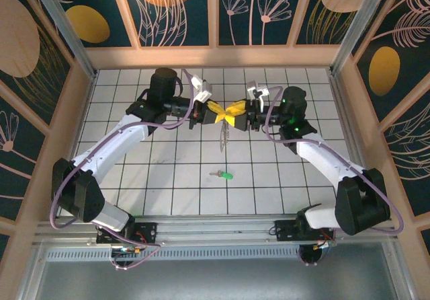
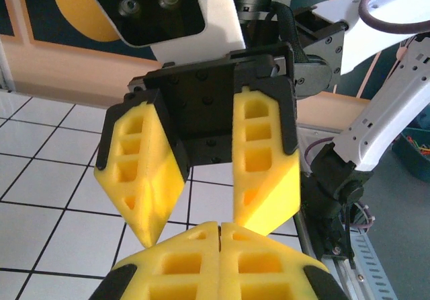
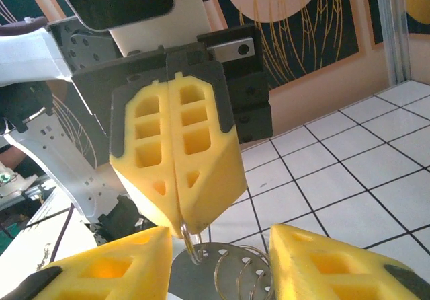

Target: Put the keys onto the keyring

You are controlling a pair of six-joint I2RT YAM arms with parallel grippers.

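- Two grippers, raised above the far middle of the table (image 1: 134, 179), nearly tip to tip.
- Left gripper (image 3: 190, 229): reaches in from the left; clamps its yellow fingers (image 3: 201, 145) flat together with no gap; pinches the keyring (image 3: 232, 270) by the top of its wire loop.
- Keyring: hangs from those closed tips; dangles thin wire coils just below, beside a flat grey metal piece (image 3: 191, 276); shows from overhead as a thin strand dropping toward the tiles.
- Right gripper (image 2: 199, 236): reaches in from the right; stands parted, with a clear gap between its two yellow fingers; grips nothing; sits just beside the left gripper's tips, with the hanging coils low between its fingers in its own camera.
- Key (image 1: 224, 175): lies flat on the white tiles at mid-table, nearer than both grippers; points its green head right and its short silver blade left; rests well apart from the keyring and from either gripper.
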